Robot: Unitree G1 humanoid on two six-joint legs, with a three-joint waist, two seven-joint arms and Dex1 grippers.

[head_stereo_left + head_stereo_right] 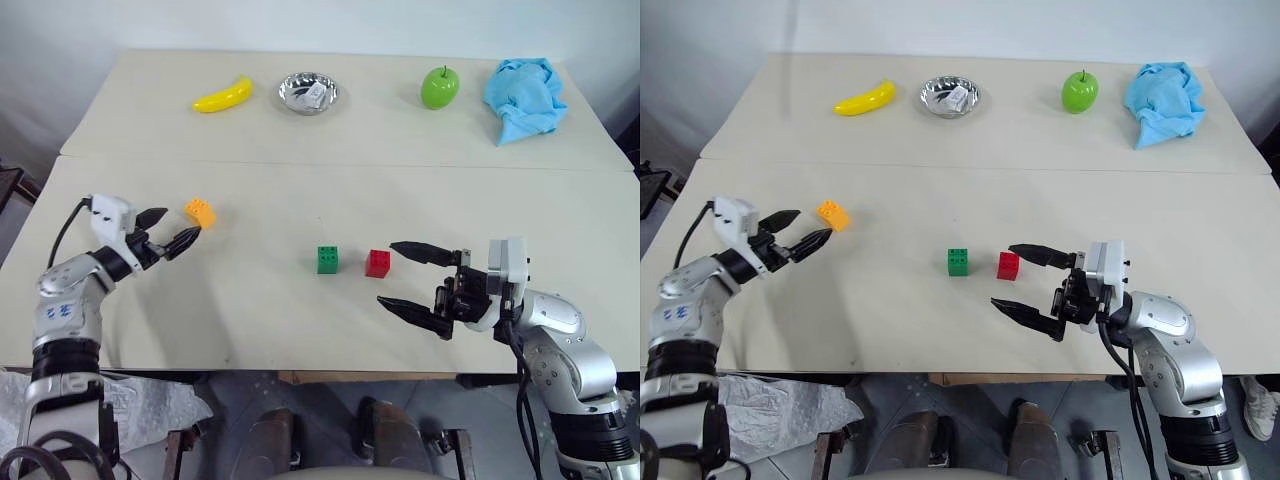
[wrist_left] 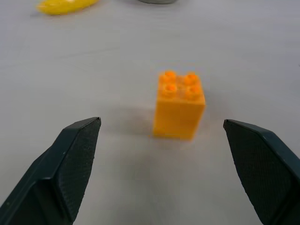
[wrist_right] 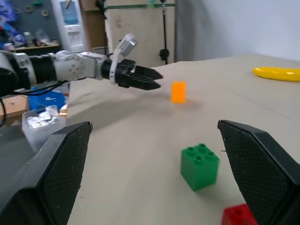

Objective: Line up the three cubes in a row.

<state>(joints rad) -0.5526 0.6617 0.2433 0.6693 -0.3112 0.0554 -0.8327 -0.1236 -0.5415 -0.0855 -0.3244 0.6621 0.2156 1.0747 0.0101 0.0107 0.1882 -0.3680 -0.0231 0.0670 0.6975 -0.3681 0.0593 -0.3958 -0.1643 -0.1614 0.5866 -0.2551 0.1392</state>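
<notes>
Left hand beside orange cube

Two pale tables butted together, white wall at twelve o'clock. At ten o'clock, seemingly a cluttered workshop with a wooden board.

Both head views look forward and down over the whole table, sharing every part of it. The left wrist view sits low and close to the orange cube, facing it. The right wrist view looks level across the table toward that cube from farther off
</notes>
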